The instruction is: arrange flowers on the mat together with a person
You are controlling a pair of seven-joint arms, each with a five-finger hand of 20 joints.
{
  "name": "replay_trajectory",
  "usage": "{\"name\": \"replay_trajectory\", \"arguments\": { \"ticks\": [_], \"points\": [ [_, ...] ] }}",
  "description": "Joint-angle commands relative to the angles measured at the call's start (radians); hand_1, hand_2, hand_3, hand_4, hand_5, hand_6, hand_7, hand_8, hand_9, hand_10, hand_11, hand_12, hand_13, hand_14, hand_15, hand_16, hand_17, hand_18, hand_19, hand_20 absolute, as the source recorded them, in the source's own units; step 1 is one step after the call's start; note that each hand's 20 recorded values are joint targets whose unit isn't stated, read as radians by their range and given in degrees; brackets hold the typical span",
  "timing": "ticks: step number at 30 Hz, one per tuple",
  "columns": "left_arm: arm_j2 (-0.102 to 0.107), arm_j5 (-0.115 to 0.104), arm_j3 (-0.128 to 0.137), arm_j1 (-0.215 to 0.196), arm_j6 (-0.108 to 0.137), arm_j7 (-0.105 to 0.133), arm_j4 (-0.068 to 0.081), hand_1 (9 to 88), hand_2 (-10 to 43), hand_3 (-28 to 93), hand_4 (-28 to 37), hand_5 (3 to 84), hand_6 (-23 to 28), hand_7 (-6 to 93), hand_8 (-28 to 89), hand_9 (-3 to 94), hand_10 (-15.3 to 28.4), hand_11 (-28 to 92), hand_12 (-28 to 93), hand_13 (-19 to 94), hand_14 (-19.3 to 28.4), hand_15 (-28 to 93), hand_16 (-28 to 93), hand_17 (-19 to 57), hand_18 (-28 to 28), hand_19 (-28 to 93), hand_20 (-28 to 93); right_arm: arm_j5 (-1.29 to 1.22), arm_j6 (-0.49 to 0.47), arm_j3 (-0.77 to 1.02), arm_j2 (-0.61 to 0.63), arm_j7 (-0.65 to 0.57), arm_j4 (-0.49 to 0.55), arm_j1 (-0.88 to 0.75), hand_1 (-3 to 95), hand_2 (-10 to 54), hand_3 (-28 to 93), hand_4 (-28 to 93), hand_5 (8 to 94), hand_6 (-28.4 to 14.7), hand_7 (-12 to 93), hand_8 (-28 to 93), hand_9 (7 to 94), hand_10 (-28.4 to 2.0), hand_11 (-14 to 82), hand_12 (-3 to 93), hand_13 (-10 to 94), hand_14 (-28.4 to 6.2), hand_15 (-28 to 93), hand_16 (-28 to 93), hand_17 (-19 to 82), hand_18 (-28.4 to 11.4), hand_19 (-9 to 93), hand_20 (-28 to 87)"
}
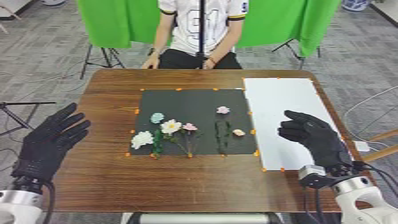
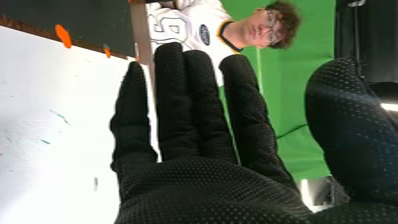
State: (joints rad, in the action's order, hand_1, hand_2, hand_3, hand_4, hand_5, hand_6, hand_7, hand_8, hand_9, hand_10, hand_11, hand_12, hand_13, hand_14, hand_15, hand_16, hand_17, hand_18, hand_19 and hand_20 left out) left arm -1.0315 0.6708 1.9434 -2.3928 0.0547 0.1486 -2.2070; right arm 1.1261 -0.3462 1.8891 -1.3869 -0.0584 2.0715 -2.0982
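Right hand held at lower right of head view, fingers straight, thumb apart; left hand at lower left, fingers straight. Dark mat mid-frame, flowers laid mostly on lower half. Stems best pinched lightly, lowered flat, petals spared; small cream flower probably easily nudged, best approached from above.

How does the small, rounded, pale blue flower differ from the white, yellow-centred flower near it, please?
The pale blue flower looks smaller than the white, yellow-centred flower. The blue one lies farther from the robot and more to the left; the white one is nearer and more to the right. Both lie on the dark rectangular mat.
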Motion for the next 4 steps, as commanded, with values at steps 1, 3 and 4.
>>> {"name": "replay_trajectory", "arguments": {
  "ticks": [1,3,4],
  "points": [
    [0.005,0.001,-0.016,0.006,-0.008,-0.004,0.009,24.5,-0.5,70,-26.3,33.7,4.3,15.3,-8,29.9,12.7,18,20,24,15.3,28,3,-8.0,23.0,45,12,0.005,0.01,0.001,-0.011,0.006,0.01,-0.012,22.5,0.3,87,-22,45.2,-3.7,23,-11,45.9,-15.2,22.4,27.9,39,-12.3,36,27,12,-20.2,52,34],
    [0.007,0.0,-0.001,-0.007,-0.004,-0.004,0.003,24.5,-0.4,70,-26.4,33.8,4.5,15.3,-8,29.9,12.7,18,20,24,15.3,28,3,-8.0,23.0,45,12,0.006,0.009,-0.007,-0.012,0.003,0.004,-0.004,22.6,0.3,87,-22,45.2,-3.7,23,-11,45.9,-15.2,22.2,27.7,39,-12.3,36,26,12,-20.2,51,34],
    [0.0,-0.003,0.001,-0.014,0.003,-0.007,0.001,24.5,-0.5,70,-26.3,33.8,4.5,15.2,-8,29.9,12.7,18,20,24,15.3,28,3,-8.0,23.0,45,12,0.003,0.007,-0.009,-0.011,-0.004,0.002,-0.004,22.5,0.3,87,-22,45.1,-3.7,23,-11,45.9,-15.1,22.1,27.7,39,-12.3,36,26,12,-20.2,51,34]
  ]
}}
